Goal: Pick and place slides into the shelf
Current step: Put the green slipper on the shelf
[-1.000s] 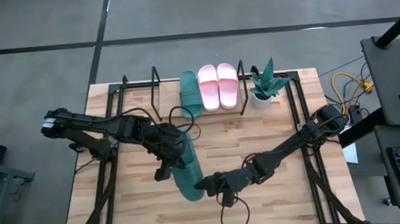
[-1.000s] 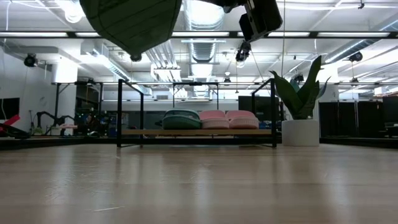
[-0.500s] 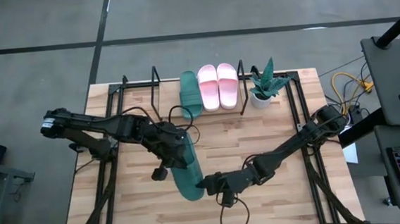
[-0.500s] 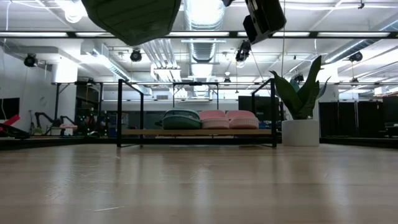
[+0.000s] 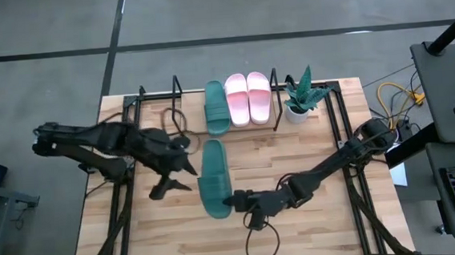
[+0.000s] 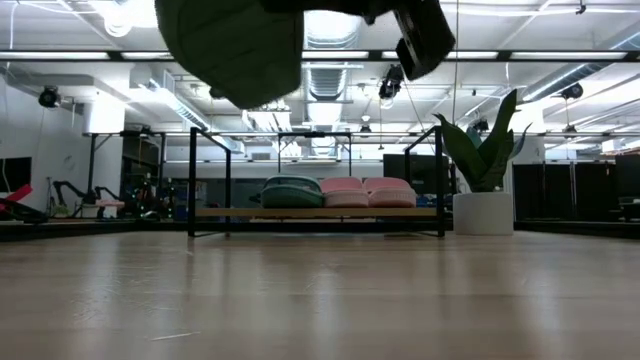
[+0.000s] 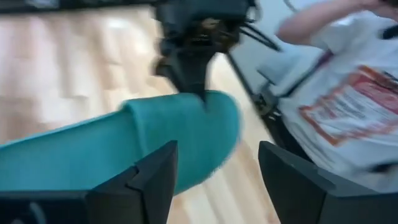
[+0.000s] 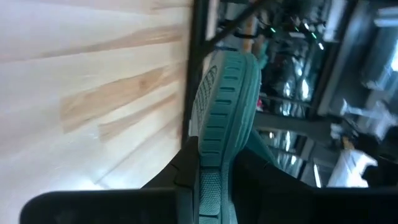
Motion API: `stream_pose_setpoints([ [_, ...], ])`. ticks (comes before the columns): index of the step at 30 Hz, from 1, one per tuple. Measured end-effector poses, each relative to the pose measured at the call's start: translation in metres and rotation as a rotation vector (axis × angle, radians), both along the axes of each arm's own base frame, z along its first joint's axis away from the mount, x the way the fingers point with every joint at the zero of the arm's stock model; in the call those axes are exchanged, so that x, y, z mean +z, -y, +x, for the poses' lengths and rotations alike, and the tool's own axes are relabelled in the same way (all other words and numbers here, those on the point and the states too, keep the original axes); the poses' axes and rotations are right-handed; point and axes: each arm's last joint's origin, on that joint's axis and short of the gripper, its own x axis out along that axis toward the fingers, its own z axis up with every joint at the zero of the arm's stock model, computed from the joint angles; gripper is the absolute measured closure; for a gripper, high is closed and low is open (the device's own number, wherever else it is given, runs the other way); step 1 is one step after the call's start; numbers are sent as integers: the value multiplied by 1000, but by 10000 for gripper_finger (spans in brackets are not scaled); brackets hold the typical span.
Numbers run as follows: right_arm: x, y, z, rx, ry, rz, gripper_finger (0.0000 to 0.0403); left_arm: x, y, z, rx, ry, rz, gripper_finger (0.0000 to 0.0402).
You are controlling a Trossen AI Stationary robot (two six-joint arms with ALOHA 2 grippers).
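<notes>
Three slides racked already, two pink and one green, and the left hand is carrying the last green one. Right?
Wrong hand. The right hand is shut on the toe end of the airborne green slide, as the high view shows. The left hand is open beside it. The shelf does hold the pink slides and one racked green slide.

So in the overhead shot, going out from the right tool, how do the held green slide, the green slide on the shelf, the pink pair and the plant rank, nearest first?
From the right tool:
1. Held green slide, clamped in it at mid-table.
2. Green slide on the shelf, at the back, left of the pink pair.
3. Pink pair, back centre.
4. Plant, back right. The pink pair and the plant are close to call.
</notes>
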Motion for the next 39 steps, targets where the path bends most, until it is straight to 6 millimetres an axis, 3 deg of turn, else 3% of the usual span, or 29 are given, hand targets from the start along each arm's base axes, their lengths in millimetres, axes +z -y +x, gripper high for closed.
stream_pose_setpoints([
  [3, 4, 0, 0, -53, 48, 41, 357, 7, -1, -14, 84, 44, 77, 192],
  [7, 8, 7, 4, -103, 87, 73, 357, 5, 1, -19, 210, 61, 245, 192],
  [20, 11, 38, 17, -215, 127, 140, 357, -30, 27, 13, 307, -61, 554, 192],
  [30, 12, 39, 17, -234, 143, 157, 358, -45, 32, 31, 386, -82, 630, 192],
  [39, 14, 51, 21, -266, 155, 158, 358, -48, 35, 33, 374, -90, 634, 192],
])
